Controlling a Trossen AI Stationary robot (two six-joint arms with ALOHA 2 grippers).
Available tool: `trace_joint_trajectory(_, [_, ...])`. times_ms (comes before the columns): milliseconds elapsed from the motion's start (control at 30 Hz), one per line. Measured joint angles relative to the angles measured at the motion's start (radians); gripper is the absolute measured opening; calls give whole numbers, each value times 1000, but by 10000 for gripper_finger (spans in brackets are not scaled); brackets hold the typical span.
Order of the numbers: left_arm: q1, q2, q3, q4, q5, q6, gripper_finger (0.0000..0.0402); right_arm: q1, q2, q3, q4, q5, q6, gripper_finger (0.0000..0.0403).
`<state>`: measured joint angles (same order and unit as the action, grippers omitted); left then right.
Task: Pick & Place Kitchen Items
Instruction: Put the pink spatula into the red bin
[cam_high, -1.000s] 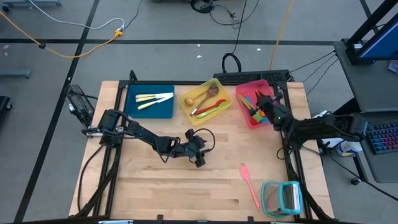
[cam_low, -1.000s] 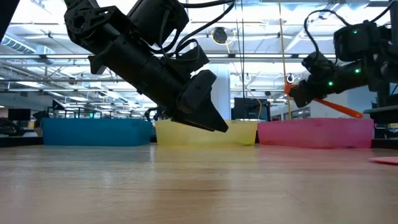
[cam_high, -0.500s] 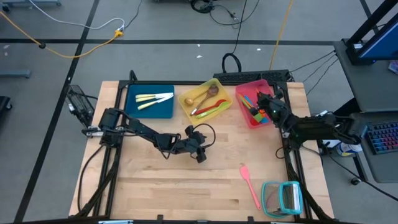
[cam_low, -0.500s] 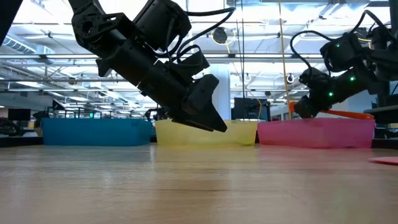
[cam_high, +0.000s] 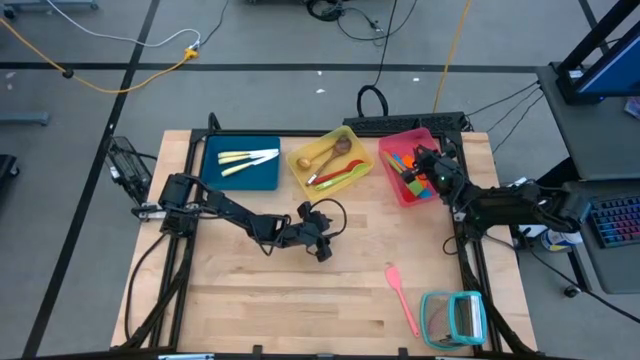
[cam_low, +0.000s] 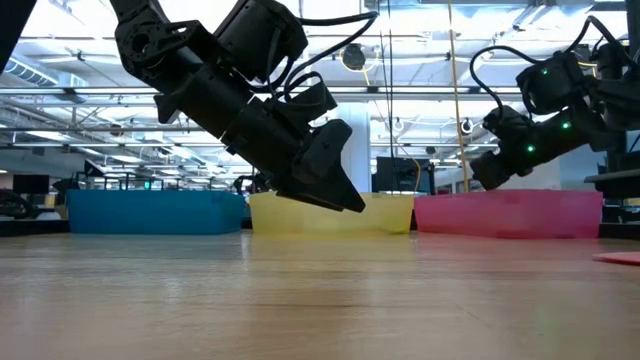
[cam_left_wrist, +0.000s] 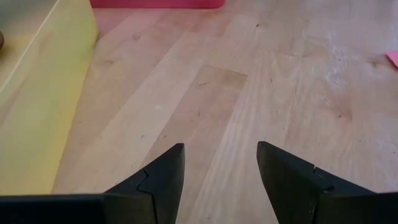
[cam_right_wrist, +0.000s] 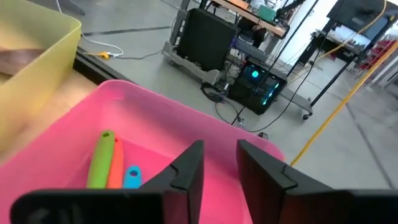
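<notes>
My right gripper hangs over the pink tray, fingers a little apart and empty. Green, orange and blue utensil handles lie on the tray floor below it. My left gripper is open and empty, just above the bare wood at mid-table. A pink spatula lies flat on the table toward the near right. The yellow tray holds a wooden spoon, a red utensil and a green one. The blue tray holds pale cutlery.
A square teal-framed rack lies at the near right corner. The three trays stand in a row along the far edge. Bare wood lies across the table's middle and near left. Cables and equipment stand beyond the far edge.
My right gripper has gone down toward the pink tray and an orange utensil no longer sticks out beside it. The utensil has sunk behind the tray wall and no longer shows in the low view. My left gripper has barely moved.
</notes>
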<state>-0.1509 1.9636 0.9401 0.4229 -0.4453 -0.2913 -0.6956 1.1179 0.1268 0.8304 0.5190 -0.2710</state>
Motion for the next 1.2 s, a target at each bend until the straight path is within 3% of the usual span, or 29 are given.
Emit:
trace_joint_trajectory(67, [0,0,0,0,0,0,207,0,0,0,-1,-17,28,92])
trace_joint_trajectory(267, [0,0,0,0,0,0,207,10,0,0,11,-207,88,101])
trace_joint_trajectory(433, [0,0,0,0,0,0,207,57,0,0,60,-254,125,121])
trace_joint_trajectory(667, [17,0,0,0,0,0,207,219,0,0,334,-444,276,160])
trace_joint_trajectory(800, [32,0,0,0,0,0,207,358,0,0,366,-521,354,168])
trace_joint_trajectory(933, [46,0,0,0,0,0,207,553,0,10,358,-497,383,158])
trace_joint_trajectory(1033, [55,0,0,0,1,0,207,726,-1,73,292,-376,353,149])
trace_joint_trajectory(1200, [67,0,0,0,1,0,207,977,27,328,-252,-45,318,142])
